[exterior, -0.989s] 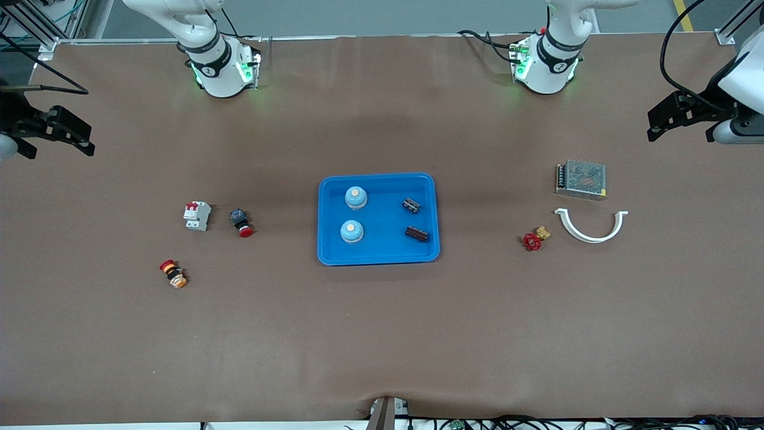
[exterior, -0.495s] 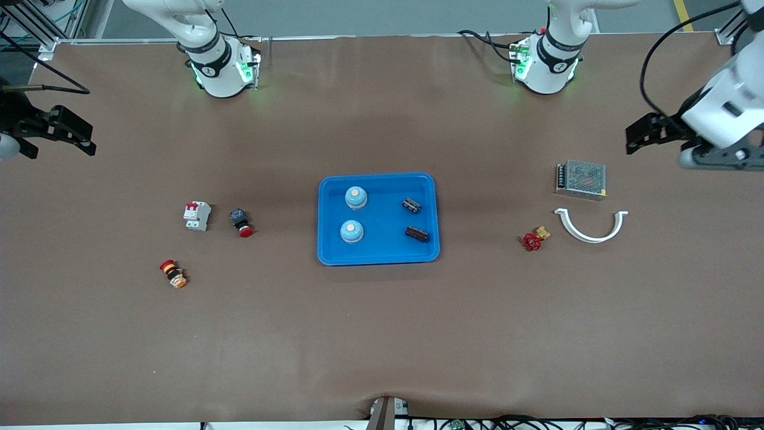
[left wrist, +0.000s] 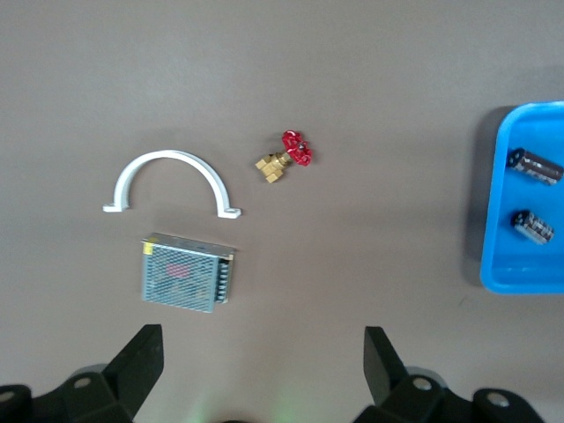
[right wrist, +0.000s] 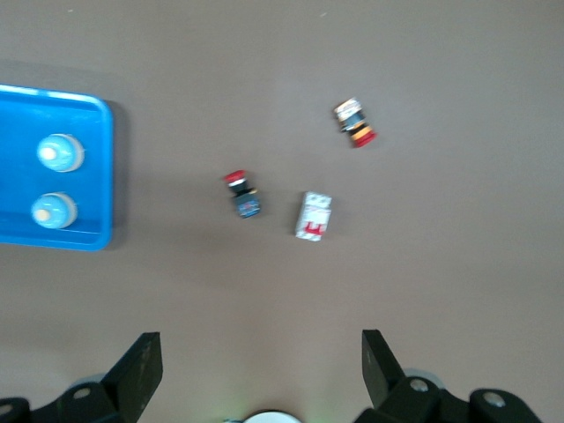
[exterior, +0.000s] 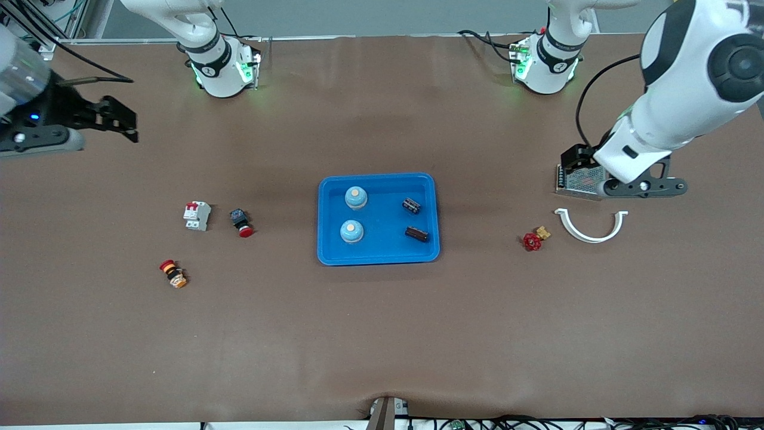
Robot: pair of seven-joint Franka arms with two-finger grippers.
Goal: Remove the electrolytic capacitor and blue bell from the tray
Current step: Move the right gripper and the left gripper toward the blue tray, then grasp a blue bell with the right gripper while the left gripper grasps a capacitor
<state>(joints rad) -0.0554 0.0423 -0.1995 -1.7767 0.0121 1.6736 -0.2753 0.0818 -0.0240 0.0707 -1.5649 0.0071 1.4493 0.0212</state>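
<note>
A blue tray (exterior: 378, 257) lies mid-table. In it are two light-blue bells (exterior: 356, 197) (exterior: 351, 232) and two dark capacitors (exterior: 410, 205) (exterior: 416, 234). My left gripper (exterior: 574, 158) hangs open and empty over the metal power supply (exterior: 582, 179) toward the left arm's end. My right gripper (exterior: 119, 119) hangs open and empty over bare table toward the right arm's end. The left wrist view shows my left gripper (left wrist: 262, 361), the tray's edge (left wrist: 493, 264) and both capacitors (left wrist: 534, 165) (left wrist: 534, 225). The right wrist view shows my right gripper (right wrist: 261, 366), the tray (right wrist: 97, 176) and both bells (right wrist: 60, 153) (right wrist: 50, 211).
Toward the left arm's end lie a white curved clamp (exterior: 591, 230) and a red-handled brass valve (exterior: 534, 239). Toward the right arm's end lie a white circuit breaker (exterior: 197, 215), a red push button (exterior: 241, 222) and a red-and-orange button (exterior: 173, 273).
Both arms have swung in from the table's ends. The left gripper has come over the power supply. The right gripper has moved toward the middle. Nothing on the table moved.
</note>
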